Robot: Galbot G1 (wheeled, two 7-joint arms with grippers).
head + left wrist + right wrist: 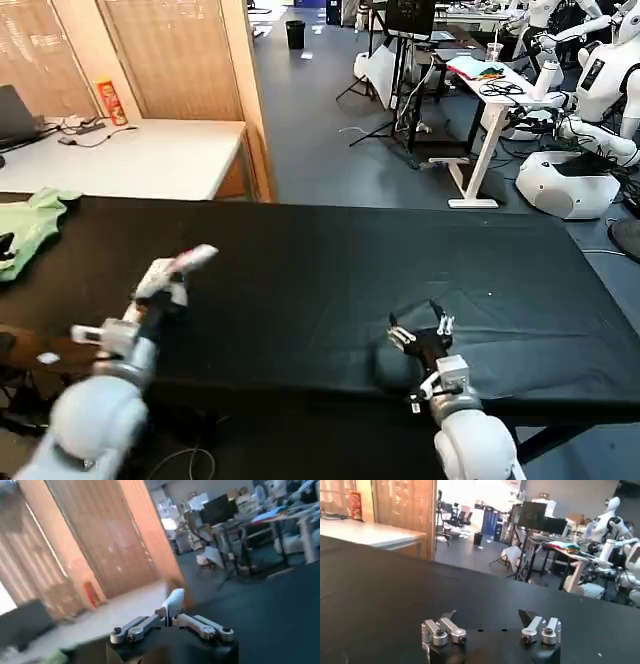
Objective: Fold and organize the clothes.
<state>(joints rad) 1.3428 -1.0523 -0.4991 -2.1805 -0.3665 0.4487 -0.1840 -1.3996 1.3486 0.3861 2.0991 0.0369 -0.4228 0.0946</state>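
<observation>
Cloth is missing from the black table (320, 290) — no white T-shirt lies there, just a light green garment (30, 225) at the frame's left edge. Left gripper (185, 262), lower left, has its jaws together on something white; right gripper (420, 328), lower centre, spread wide. A T-shirt would likely handle soft and limp — best pinched at hem or shoulders.

garment (30, 225) on table (330, 270) far left | desk (140, 155) behind
</observation>
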